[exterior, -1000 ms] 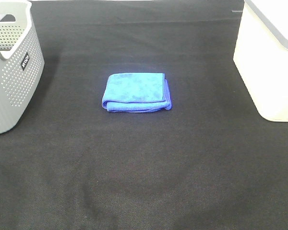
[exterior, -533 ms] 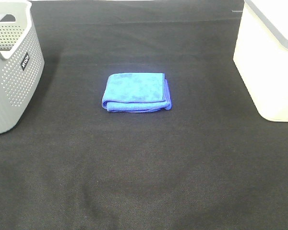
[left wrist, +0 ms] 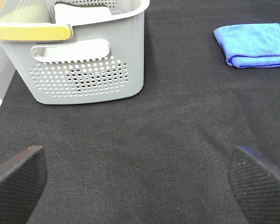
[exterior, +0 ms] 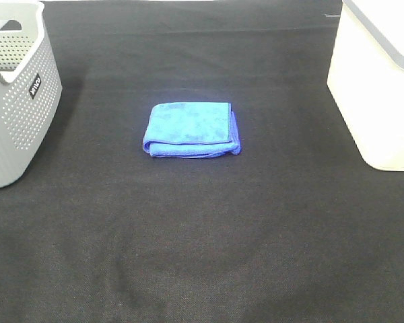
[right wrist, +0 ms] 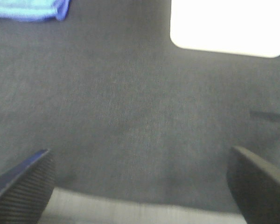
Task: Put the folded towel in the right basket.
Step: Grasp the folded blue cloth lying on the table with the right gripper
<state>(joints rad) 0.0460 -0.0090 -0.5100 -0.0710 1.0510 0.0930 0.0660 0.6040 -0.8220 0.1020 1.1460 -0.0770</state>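
The folded blue towel (exterior: pixel 192 129) lies flat on the black cloth near the middle of the table. It also shows in the left wrist view (left wrist: pixel 255 44) and at the edge of the right wrist view (right wrist: pixel 30 9). The right basket (exterior: pixel 380 87) is white and stands at the right edge; the right wrist view shows its side (right wrist: pixel 226 25). My left gripper (left wrist: pixel 139 179) is open and empty, well away from the towel. My right gripper (right wrist: pixel 140 179) is open and empty, back from both towel and basket. Neither arm shows in the exterior high view.
A grey perforated basket (exterior: pixel 17 101) stands at the left edge; in the left wrist view (left wrist: pixel 84 70) it has a yellow handle and holds something white. The black cloth (exterior: pixel 202 235) covers the table.
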